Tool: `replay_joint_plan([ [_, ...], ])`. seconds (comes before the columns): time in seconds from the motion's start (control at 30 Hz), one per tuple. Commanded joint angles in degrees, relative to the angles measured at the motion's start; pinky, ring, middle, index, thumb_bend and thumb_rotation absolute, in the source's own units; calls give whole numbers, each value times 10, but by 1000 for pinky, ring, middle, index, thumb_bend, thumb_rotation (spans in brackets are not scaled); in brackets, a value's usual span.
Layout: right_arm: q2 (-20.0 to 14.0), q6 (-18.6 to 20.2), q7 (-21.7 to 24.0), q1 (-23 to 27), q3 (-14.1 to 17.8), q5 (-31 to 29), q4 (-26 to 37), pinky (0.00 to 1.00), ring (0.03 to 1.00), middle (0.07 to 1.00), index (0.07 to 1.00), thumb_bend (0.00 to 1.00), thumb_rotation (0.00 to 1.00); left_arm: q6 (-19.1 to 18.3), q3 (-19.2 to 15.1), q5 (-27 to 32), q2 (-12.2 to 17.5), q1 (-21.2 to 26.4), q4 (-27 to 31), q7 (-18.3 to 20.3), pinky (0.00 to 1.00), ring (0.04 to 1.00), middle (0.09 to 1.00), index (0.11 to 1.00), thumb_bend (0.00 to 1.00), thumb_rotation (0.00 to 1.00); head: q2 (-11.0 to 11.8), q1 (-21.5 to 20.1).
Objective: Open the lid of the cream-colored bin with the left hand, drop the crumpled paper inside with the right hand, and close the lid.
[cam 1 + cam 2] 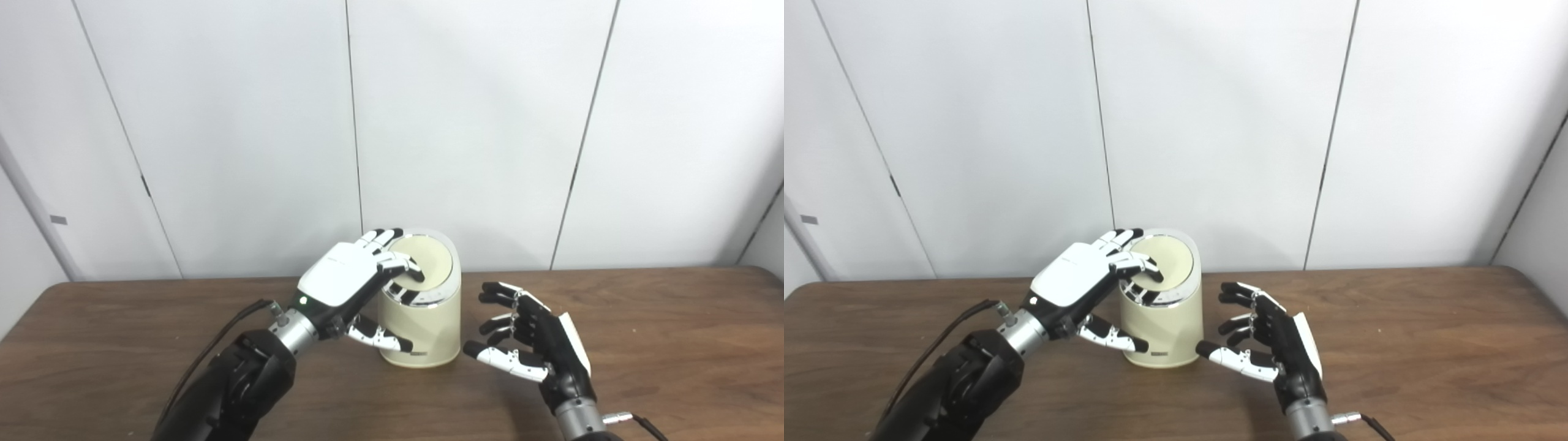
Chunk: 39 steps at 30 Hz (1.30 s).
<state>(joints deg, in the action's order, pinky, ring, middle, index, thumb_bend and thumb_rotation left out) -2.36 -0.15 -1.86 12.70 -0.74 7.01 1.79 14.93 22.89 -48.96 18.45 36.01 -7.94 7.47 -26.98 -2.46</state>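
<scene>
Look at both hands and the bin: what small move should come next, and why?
Probably draw the left hand back off the lid. Its fingers rest on the lid, which lies flat on the cream-colored bin; the right hand is open beside the bin, holding nothing, and no crumpled paper shows.

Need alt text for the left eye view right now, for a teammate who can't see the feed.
The left robot hand rests its fingers on the closed lid of a cream bin on a wooden table. The right robot hand waits open beside it, empty.

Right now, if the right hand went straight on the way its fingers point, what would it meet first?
Most likely the side wall of the cream-colored bin: the right hand is open beside it, fingers aimed left at it, not touching yet.
</scene>
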Motion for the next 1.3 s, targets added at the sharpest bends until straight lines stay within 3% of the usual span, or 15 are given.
replay_joint_plan([
  [0.0, 3, -7, -2, 19, -1, 2, 24, 412, 521, 726, 725, 685, 212, -3, 18, -30, 12, 17, 9, 22, 1000, 973, 777, 763, 886, 266, -2, 0],
  [0.13, 2, -5, -3, 19, -2, 6, 27, 408, 518, 725, 722, 680, 213, -21, 41, -57, 19, 24, 8, 62, 1000, 955, 760, 730, 907, 314, -3, 0],
  [0.37, 2, -6, -4, 21, -1, 11, 27, 407, 520, 725, 722, 652, 194, -49, 67, -48, 25, 39, 4, 136, 1000, 941, 732, 700, 945, 381, -4, 0],
  [0.73, 2, -6, -4, 22, 0, 9, 27, 409, 522, 718, 717, 627, 160, -52, 65, -24, 30, 39, 4, 143, 1000, 938, 735, 703, 953, 414, -4, 1],
  [0.83, 1, -7, -4, 22, 0, 10, 27, 409, 523, 717, 715, 628, 169, -45, 47, 12, 29, 32, 6, 122, 1000, 938, 732, 708, 947, 394, -4, 1],
  [1.0, 0, -6, -4, 23, 0, 11, 23, 408, 526, 720, 715, 621, 175, 6, 3, 69, 22, 12, -5, 39, 986, 940, 731, 698, 914, 343, -4, 2],
  [1.27, -1, -10, 0, 22, 1, 2, 19, 411, 534, 726, 713, 611, 168, 47, -42, 74, 8, -15, -14, -59, 1000, 999, 852, 830, 811, 378, -3, 5],
])
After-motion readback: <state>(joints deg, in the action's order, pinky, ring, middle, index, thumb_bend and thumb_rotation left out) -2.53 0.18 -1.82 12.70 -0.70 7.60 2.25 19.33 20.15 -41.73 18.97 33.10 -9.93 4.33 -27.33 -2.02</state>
